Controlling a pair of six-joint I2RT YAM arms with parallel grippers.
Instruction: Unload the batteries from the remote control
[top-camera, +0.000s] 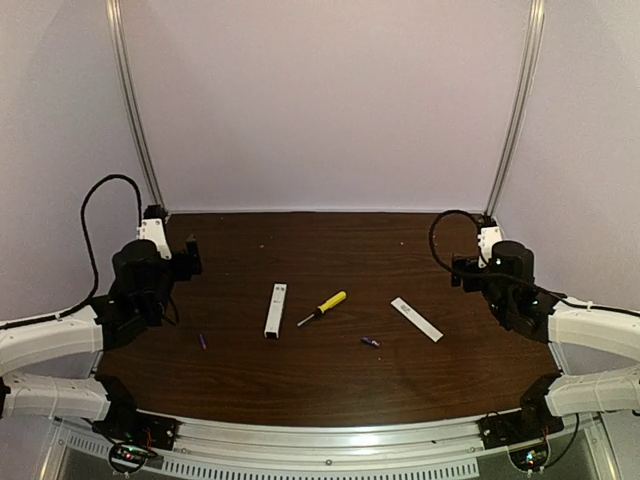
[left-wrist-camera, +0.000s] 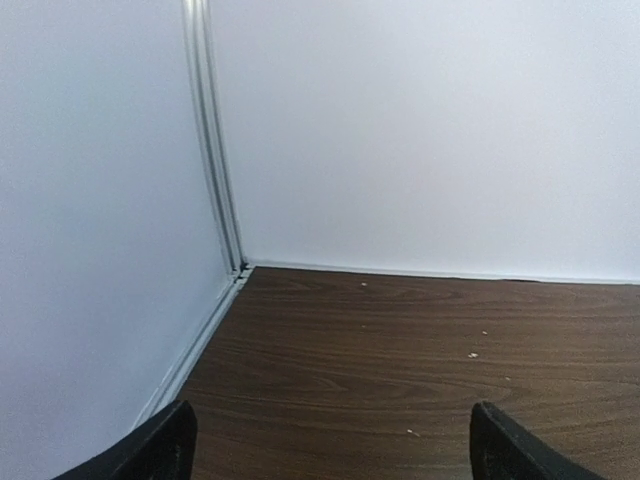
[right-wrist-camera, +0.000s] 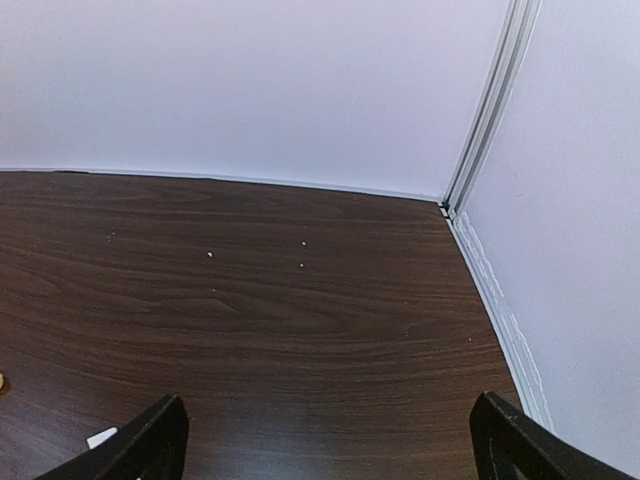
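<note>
Table (top-camera: 300, 385): remote (top-camera: 275, 311) right of left hand (top-camera: 188, 256)

Remote control (top-camera: 275, 310): slim white bar, lying flat just left of the middle of the tabletop (top-camera: 330, 255), long axis running near to far, dark open recess at its near end.
First battery (top-camera: 202, 341): tiny purple cylinder, lying loose toward the left edge.
Second battery (top-camera: 370, 342): same kind, lying right of centre, well apart from the remote control.

A dark wood-grain table (top-camera: 330, 370) sits inside a booth of plain, pale lilac-white walls: a back wall (top-camera: 330, 100) and two side walls. Straight aluminium rails (top-camera: 135, 110) run up both rear corners. Light is soft and even. A few pale specks (right-wrist-camera: 210, 254), possibly crumbs, dot the tabletop.
</note>
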